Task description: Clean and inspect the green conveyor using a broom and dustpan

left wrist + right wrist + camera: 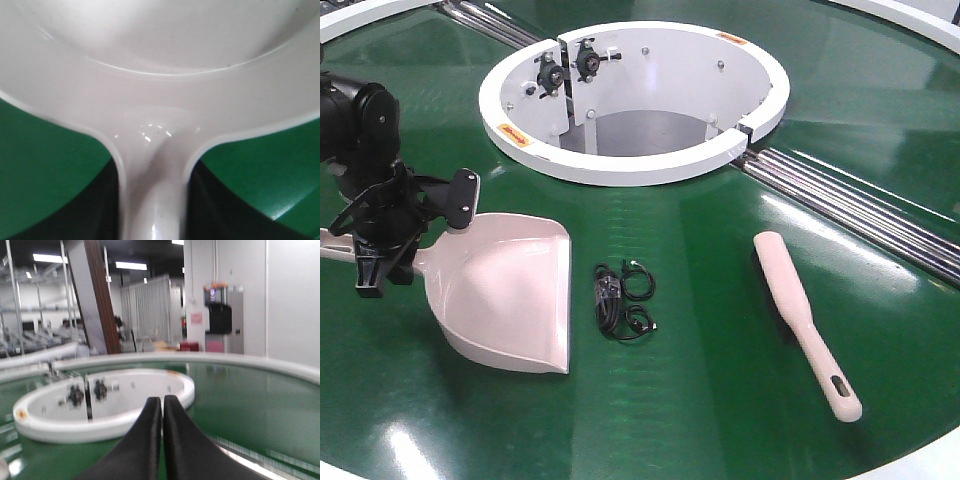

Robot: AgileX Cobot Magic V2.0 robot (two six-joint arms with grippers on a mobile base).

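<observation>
The left arm (360,115) is glossy black: a rounded, bulbous housing at 10 o'clock in the front view. Below it is an angular black frame whose flat fingers (463,195) carry small pale dots. The right fingers (185,445) are smooth and black, tapering to blunt tips.

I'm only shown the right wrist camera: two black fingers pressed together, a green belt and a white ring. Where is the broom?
Observer: In the front view, the broom lies loose on the green belt, to the right, with nothing touching it.
Visitor: And the dustpan?
Observer: The dustpan sits on the belt to the left, and the left gripper is closed on its handle.
Visitor: Is there anything to sweep up?
Observer: A small bundle of black cord lies just in front of the dustpan's mouth, between it and the broom.
</observation>
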